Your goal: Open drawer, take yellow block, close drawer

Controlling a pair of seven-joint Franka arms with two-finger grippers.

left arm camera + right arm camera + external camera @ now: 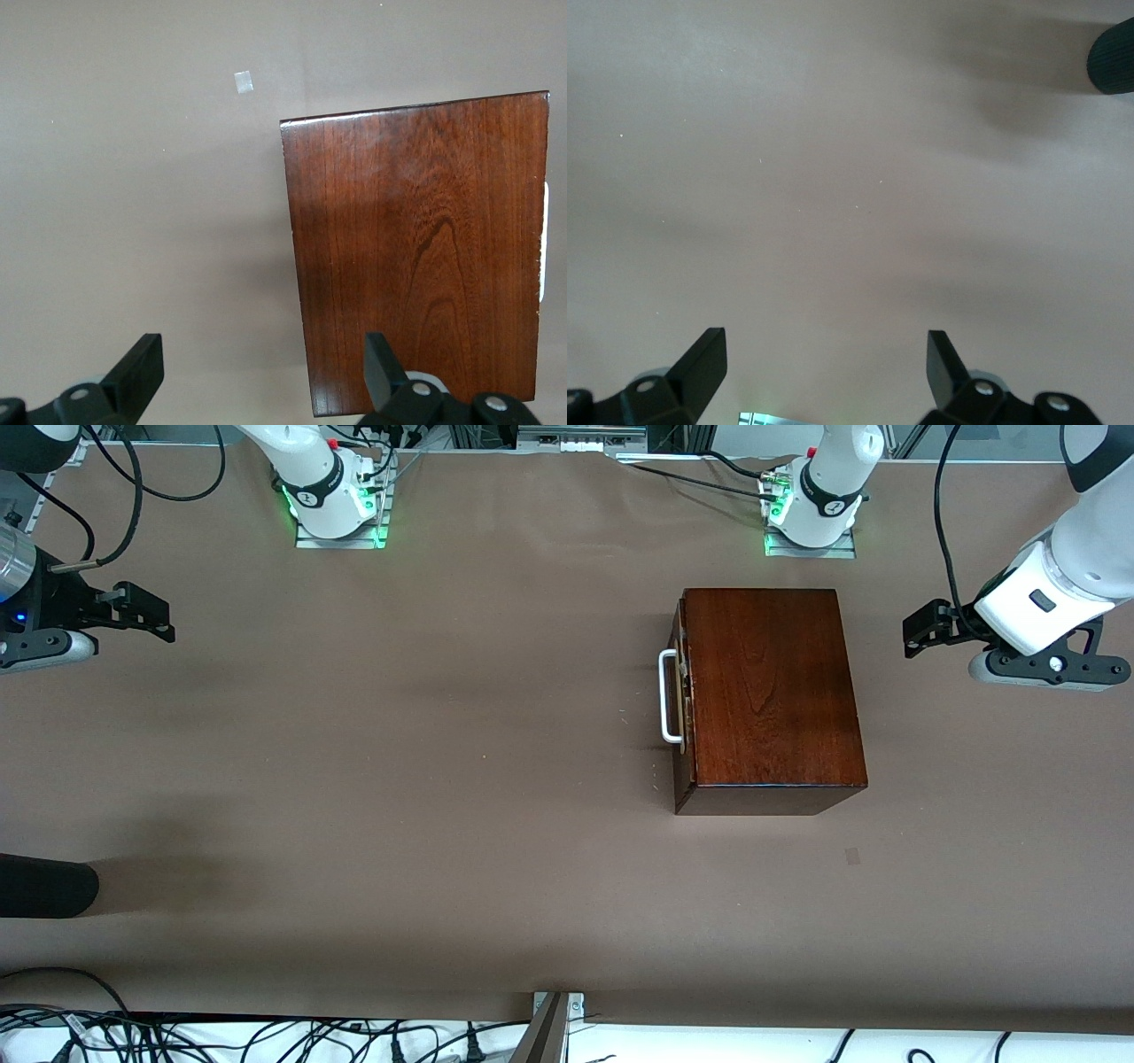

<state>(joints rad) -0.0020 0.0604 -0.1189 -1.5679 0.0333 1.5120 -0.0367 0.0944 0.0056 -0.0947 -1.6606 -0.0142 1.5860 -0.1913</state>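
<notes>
A dark reddish-brown wooden box (771, 691) stands on the brown table, toward the left arm's end. Its drawer (683, 691) is pushed in, and the white bar handle (669, 695) faces the right arm's end. The yellow block is hidden. My left gripper (921, 629) hangs open above the table beside the box, on the side away from the handle. In the left wrist view the box top (416, 248) fills one side, and one of the fingers (383, 363) of the left gripper (263, 367) overlaps its edge. My right gripper (146, 615) waits open at the right arm's end, and the right gripper (827, 363) has only bare table under it.
A black rounded object (44, 886) juts in at the right arm's end, nearer the front camera, and the same black rounded object (1112, 57) shows in the right wrist view. A small square mark (852, 856) lies on the table near the box. Cables (266, 1036) run along the near edge.
</notes>
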